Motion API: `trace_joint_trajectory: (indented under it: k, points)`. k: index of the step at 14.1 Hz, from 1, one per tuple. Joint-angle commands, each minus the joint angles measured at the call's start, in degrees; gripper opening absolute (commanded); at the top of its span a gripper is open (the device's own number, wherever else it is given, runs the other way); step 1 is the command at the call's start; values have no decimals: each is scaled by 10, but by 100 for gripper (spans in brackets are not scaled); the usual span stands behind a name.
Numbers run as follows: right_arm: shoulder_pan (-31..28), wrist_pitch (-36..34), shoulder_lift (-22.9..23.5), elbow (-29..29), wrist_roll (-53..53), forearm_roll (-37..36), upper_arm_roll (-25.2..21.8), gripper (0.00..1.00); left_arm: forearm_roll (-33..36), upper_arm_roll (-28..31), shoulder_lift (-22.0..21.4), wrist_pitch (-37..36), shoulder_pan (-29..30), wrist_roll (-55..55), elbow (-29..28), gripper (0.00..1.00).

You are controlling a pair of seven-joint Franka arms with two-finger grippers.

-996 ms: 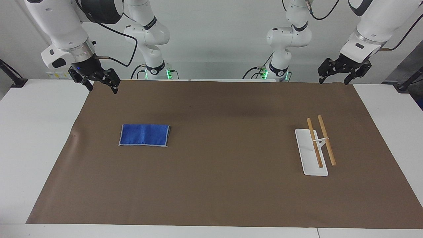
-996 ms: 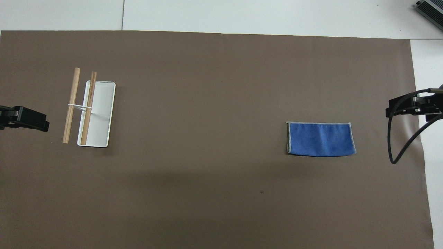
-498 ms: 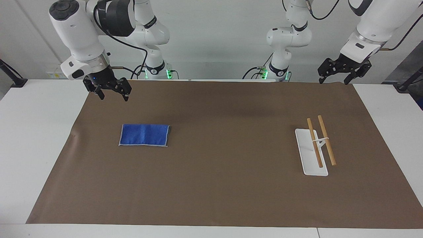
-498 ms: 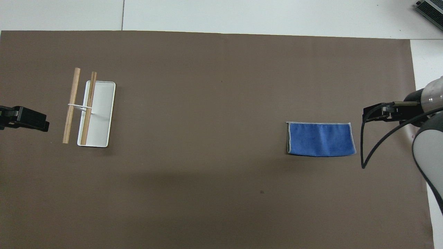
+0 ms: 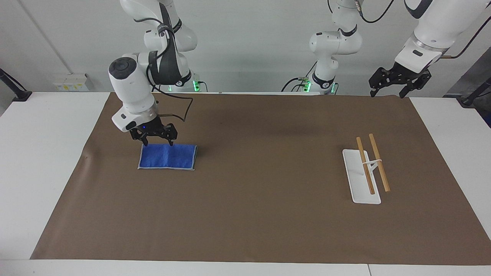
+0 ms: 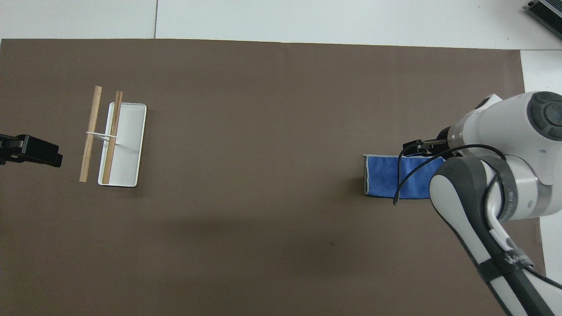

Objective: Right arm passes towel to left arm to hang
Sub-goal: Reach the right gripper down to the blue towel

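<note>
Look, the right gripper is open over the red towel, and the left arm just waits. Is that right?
Nearly. The towel is blue, not red, as the facing view shows. The rest holds: the right gripper is open over the towel's edge farther from the robots, and the left arm waits, its left gripper open over its end of the mat.

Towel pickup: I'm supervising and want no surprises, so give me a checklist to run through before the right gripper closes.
1. Right gripper open: ok.
2. Right gripper over the towel's edge away from the robots: ok.
3. Fingertips touching the cloth: cannot tell.
4. Towel lying flat on the brown mat, nothing on it: ok.
5. Left gripper open, waiting over its end of the table: ok.
6. Rack upright, bars bare: ok.
</note>
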Motion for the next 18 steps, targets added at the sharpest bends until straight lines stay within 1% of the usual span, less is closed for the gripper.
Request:
trace_joint_trajectory:
  k: [1,2,4,7,9,16,18]
  points:
    - [-3,87,1,-63,-3,6,1,100,-6,0,-17,-1,3,-6,-18,100]
    - [-3,120,2,-85,-4,6,1,100,-6,0,-17,-1,3,-6,-18,100]
    - [-4,157,5,-117,-9,6,1,100,-6,0,-17,-1,3,-6,-18,100]
    - [-12,212,23,-146,-12,6,1,100,-6,0,-17,-1,3,-6,-18,100]
    - [-12,237,37,-152,-11,6,1,100,-6,0,-17,-1,3,-6,-18,100]
    - [-13,243,37,-168,-16,7,0,100,-6,0,-17,-1,3,-6,-18,100]
    - [-24,244,37,-168,-30,6,1,100,-6,0,-17,-1,3,-6,-18,100]
